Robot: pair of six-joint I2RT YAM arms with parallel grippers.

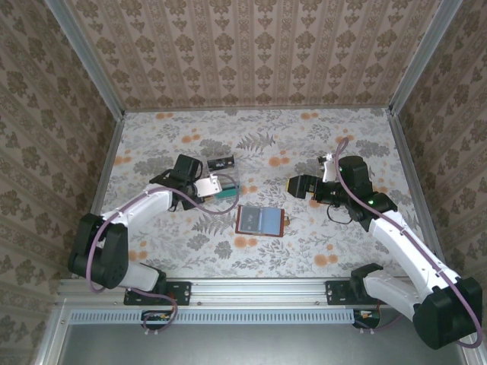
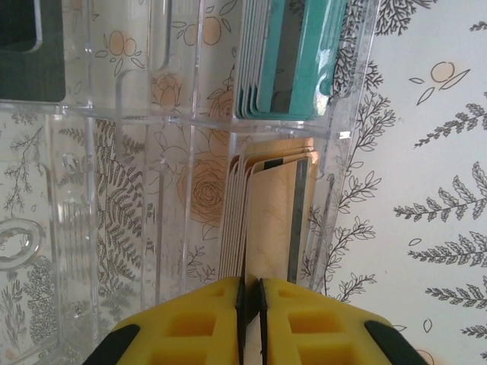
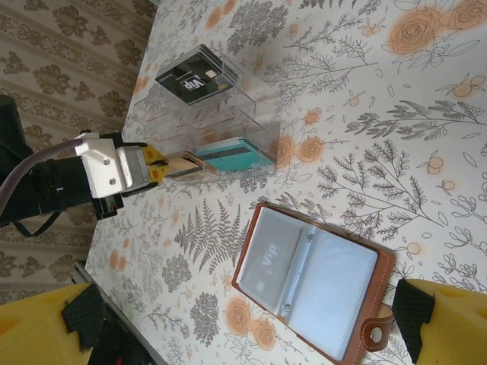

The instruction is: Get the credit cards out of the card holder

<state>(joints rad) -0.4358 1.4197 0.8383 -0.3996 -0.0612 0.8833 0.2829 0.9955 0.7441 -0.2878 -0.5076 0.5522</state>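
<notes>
On the left, my left gripper (image 1: 221, 185) is at the clear plastic rack (image 1: 226, 176). Its yellow fingers (image 2: 198, 319) are pinched nearly shut on the edge of a tan card (image 2: 270, 220) that stands in the rack, next to a stack of teal cards (image 2: 304, 53). In the middle of the table lies the card holder (image 1: 259, 220), open and flat, with brown leather round the rim and see-through pockets inside. I can see one card marked VIP (image 3: 262, 262) in a pocket; whether there are more I cannot tell. I think the holder is light and soft, so it may slide or fold up when I pull. The card should be thin, stiff and slippery, and the pocket looks slick too. I would pinch the card by whatever bare edge pokes out, and press the other gripper on the brown rim to keep the holder down. On the right, my right gripper (image 1: 298, 185) hangs near the holder, fingers wide open with nothing in them. The table (image 1: 342, 137) is flat with a flower print, so thin cards would be hard to pick up off it. Patterned walls (image 1: 251, 53) stand on three sides, but there is room to move.
</notes>
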